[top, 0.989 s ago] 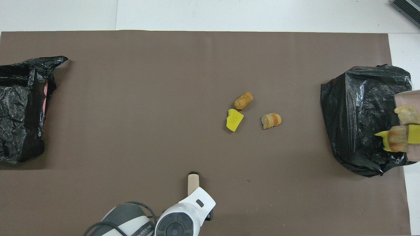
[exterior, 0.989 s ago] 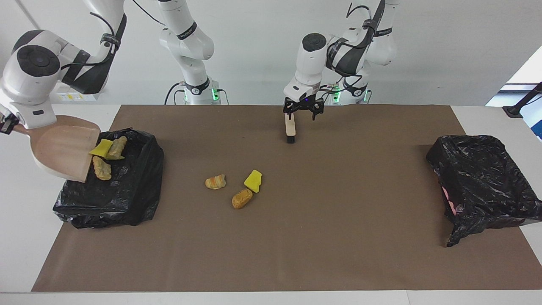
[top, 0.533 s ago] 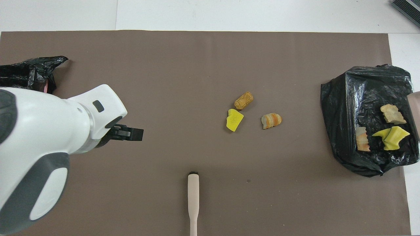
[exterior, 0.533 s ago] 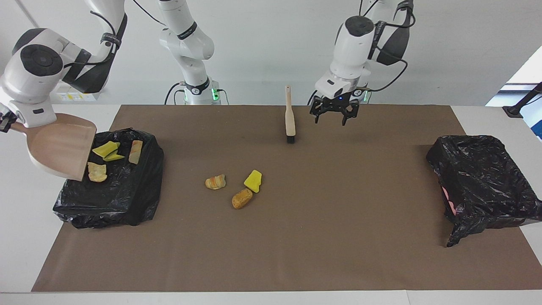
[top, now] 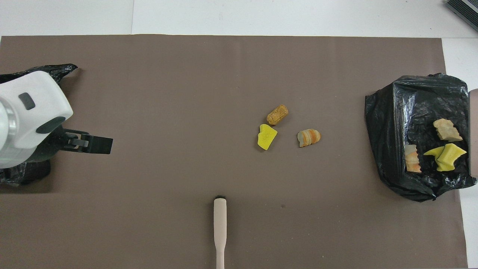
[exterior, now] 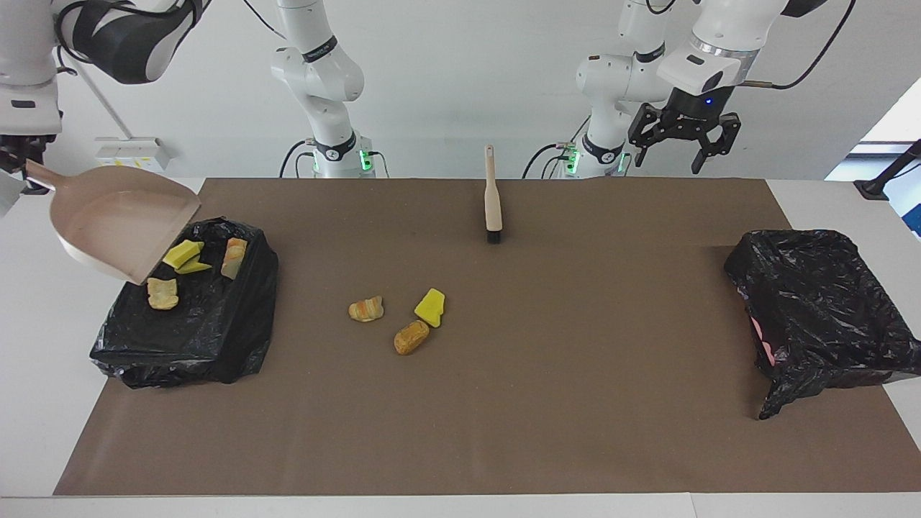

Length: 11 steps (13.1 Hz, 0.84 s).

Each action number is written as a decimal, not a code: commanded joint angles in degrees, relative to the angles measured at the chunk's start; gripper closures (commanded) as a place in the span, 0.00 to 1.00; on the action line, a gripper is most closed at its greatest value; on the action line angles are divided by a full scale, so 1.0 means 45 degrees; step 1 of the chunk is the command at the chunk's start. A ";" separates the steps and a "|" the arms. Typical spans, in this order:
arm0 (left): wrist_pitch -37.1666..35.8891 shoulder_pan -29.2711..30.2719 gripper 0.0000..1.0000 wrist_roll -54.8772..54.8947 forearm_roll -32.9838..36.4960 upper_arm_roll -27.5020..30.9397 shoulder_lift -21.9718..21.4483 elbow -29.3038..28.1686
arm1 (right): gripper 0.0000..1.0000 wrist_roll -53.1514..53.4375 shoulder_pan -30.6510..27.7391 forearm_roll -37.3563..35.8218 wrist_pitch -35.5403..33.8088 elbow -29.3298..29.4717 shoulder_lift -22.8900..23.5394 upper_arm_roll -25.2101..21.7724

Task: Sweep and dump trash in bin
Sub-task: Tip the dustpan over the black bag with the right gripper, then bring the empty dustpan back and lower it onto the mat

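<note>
Three pieces of trash lie mid-mat: a striped bread lump [exterior: 366, 309] [top: 309, 137], a yellow chunk [exterior: 430, 307] [top: 266, 136] and a tan lump [exterior: 411, 337] [top: 277, 114]. Several more pieces [exterior: 180, 254] [top: 448, 156] rest in the black-bagged bin [exterior: 216, 331] [top: 392, 123] at the right arm's end. My right gripper [exterior: 29, 173] is shut on the handle of the beige dustpan [exterior: 122, 223], which hangs tilted and empty over that bin's edge. A brush [exterior: 492, 198] [top: 220, 224] stands on its bristles, free of both grippers. My left gripper [exterior: 683, 140] hangs open and empty, high over the left arm's end.
A second black-bagged bin [exterior: 820, 309] [top: 56, 69] sits at the left arm's end, partly covered by my left hand in the overhead view. A brown mat [exterior: 575, 403] covers the table. One of the left gripper's fingers [top: 99, 144] shows above the mat.
The left gripper moved away from the brush, rose and swung toward the left arm's end. The trash slid off the dustpan into the bin, and the right gripper lifted the pan.
</note>
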 commanded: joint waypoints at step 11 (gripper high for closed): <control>-0.2121 0.1592 0.00 0.0243 0.0086 -0.0386 0.1971 0.3211 | 1.00 1.9357 0.6787 0.5569 -0.2096 0.0105 0.1536 0.0572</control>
